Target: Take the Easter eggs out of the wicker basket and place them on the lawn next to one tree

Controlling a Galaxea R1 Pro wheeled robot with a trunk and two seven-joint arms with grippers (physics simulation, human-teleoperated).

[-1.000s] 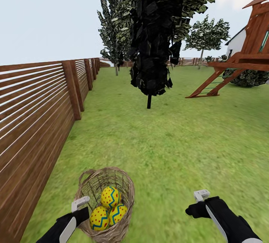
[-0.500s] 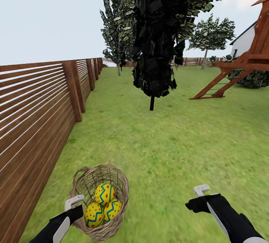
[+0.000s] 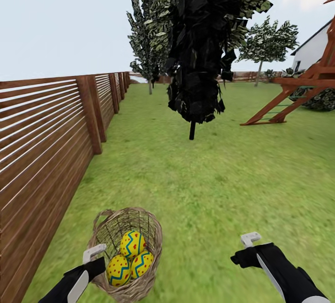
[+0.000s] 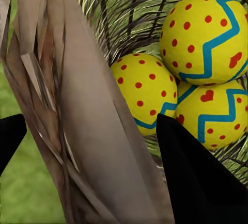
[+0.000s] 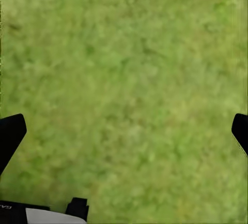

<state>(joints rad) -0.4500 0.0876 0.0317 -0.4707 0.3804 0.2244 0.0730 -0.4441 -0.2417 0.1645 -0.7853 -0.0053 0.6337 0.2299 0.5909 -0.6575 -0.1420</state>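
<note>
Presently left gripper [image 4: 85,146] fingers straddle wicker basket [image 3: 146,231] rim, clamped on it. Three Easter eggs [image 3: 132,243] inside. Right gripper [image 5: 124,131] wide over lawn [image 3: 223,177].

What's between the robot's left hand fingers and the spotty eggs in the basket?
In the left wrist view, the wicker basket's rim stands between the left gripper fingers, and the three Easter eggs lie just behind it, inside the basket.

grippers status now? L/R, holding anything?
Left gripper: its fingers straddle the wicker basket rim, clamped; basket held.
Right gripper: open, empty, over the lawn.
</note>
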